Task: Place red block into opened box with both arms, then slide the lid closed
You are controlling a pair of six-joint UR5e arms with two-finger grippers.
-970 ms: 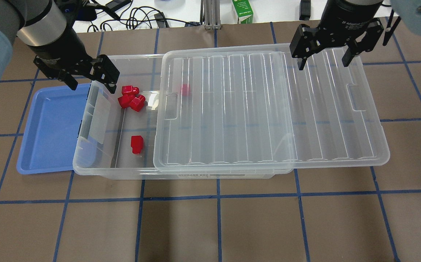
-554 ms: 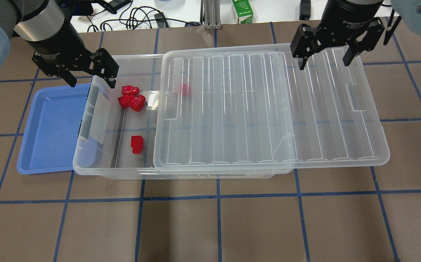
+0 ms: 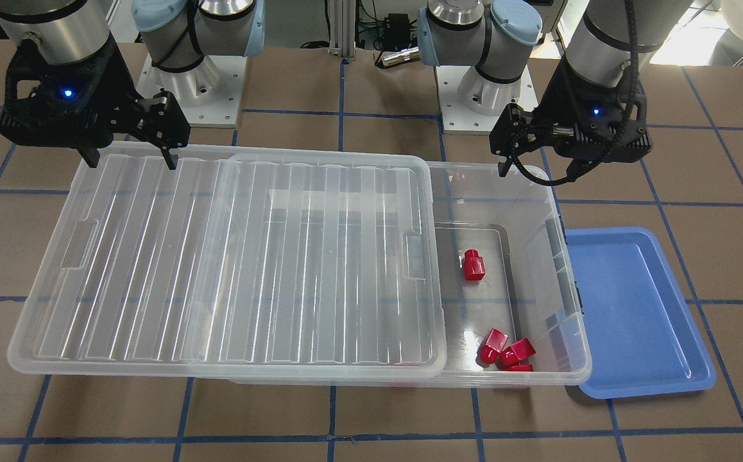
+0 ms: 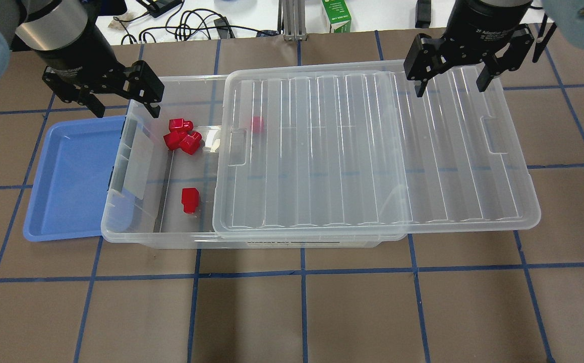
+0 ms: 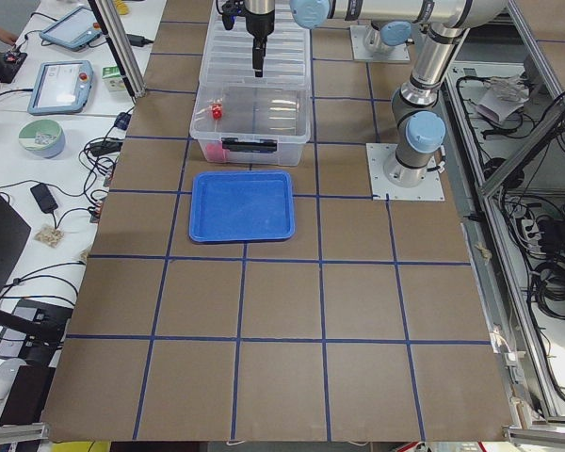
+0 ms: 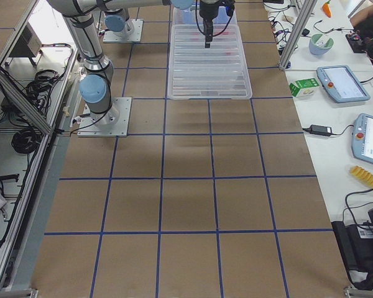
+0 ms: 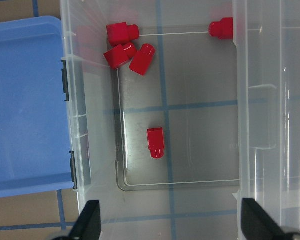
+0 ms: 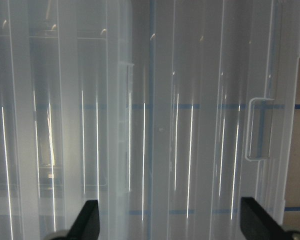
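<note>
A lone red block (image 4: 189, 200) (image 3: 473, 265) (image 7: 155, 142) lies on the floor of the clear box (image 4: 120, 234) (image 3: 557, 256), in its uncovered left end. A cluster of red blocks (image 4: 182, 135) (image 7: 124, 47) sits in the far corner, and another red block (image 4: 256, 124) shows through the lid. The ribbed lid (image 4: 372, 151) (image 3: 217, 256) rests on the box, shifted right and overhanging it. My left gripper (image 4: 125, 107) (image 7: 171, 225) hovers open and empty over the box's far left corner. My right gripper (image 4: 451, 86) (image 3: 131, 160) is open above the lid's far edge.
A shallow blue tray (image 4: 70, 176) (image 3: 628, 308) lies against the box's left short side. Cables (image 4: 191, 22) and a green carton (image 4: 336, 15) lie past the table's far edge. The arm bases (image 3: 185, 83) stand on the near side of the box.
My left gripper has drawn back and up a little from the box's far left corner, still open. The right gripper, lid and blocks have not moved.
</note>
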